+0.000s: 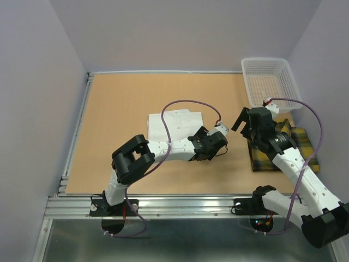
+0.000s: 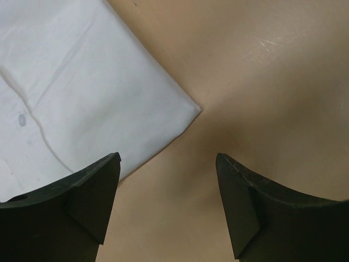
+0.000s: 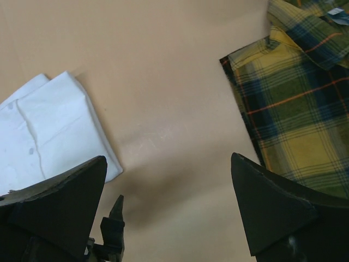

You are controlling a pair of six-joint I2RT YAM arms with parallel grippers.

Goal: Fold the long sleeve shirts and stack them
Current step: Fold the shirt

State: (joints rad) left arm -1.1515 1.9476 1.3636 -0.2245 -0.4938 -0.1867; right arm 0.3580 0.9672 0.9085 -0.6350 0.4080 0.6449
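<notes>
The left arm (image 1: 163,148) is rising from its base at the near edge, bending sharply at the elbow and reaching to the right, low over the bench (image 1: 120,120). Its forearm is crossing the near edge of the white shirt (image 1: 174,124), and its wrist is hanging just past that shirt's near right corner. The left fingers (image 2: 90,199) are pointing down and standing wide apart, gripping nothing. In the left wrist view only bare bench is showing between them, and the corner of the white shirt is lying just beside one finger.

The right arm (image 1: 294,164) is swinging out to the right, folding at its elbow near the bottom right corner of the top view and stretching back up and to the left. Its wrist is hovering over the far left corner of the plaid shirt (image 1: 283,147). The right fingers (image 3: 272,207) are also spread wide, with bare bench between them and nothing in their grip.

The white shirt is lying folded into a neat rectangle near the middle of the bench. The plaid shirt is lying folded on the right side, apart from the white one and near the white mesh basket (image 1: 271,82) at the far right corner. A purple cable (image 1: 185,101) is looping above the white shirt.
</notes>
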